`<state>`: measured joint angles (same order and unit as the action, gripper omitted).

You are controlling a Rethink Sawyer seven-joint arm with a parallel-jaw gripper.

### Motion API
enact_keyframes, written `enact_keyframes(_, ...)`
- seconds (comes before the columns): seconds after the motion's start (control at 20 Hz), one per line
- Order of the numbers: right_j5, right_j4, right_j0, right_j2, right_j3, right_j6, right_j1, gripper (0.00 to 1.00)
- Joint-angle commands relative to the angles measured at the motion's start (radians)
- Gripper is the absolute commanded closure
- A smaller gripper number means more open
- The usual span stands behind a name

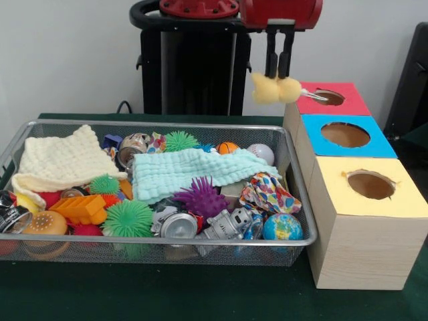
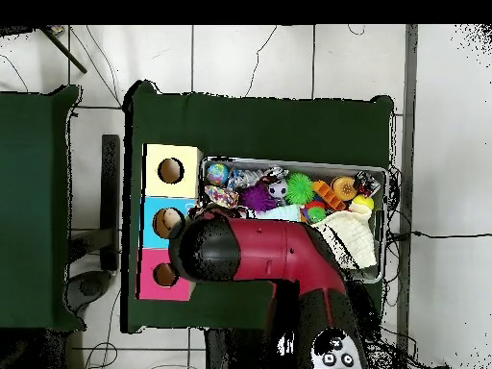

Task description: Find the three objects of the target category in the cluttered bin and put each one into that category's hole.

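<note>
Front view: gripper (image 1: 278,75) clamped on a fluffy yellow toy (image 1: 275,89), hanging above the gap between the cluttered bin (image 1: 302,194) and the red-topped box (image 1: 332,98). Bin on green table (image 1: 200,294), left of the three boxes, packed with cloths, spiky balls and cans.

Overhead view: red arm (image 2: 274,255) covering part of the bin (image 2: 384,226); gripper hidden beneath; blue-topped box (image 2: 163,223) beside it.
</note>
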<state>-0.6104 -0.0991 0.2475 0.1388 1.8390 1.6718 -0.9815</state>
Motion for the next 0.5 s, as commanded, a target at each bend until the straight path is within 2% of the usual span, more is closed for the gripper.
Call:
enact_keyframes(0.05,-0.064,0.05,-0.033,-0.032,0.129,0.193,-0.042,1.0)
enact_keyframes(0.5,-0.054,0.081,-0.087,-0.051,0.137,0.211,-0.039,1.0)
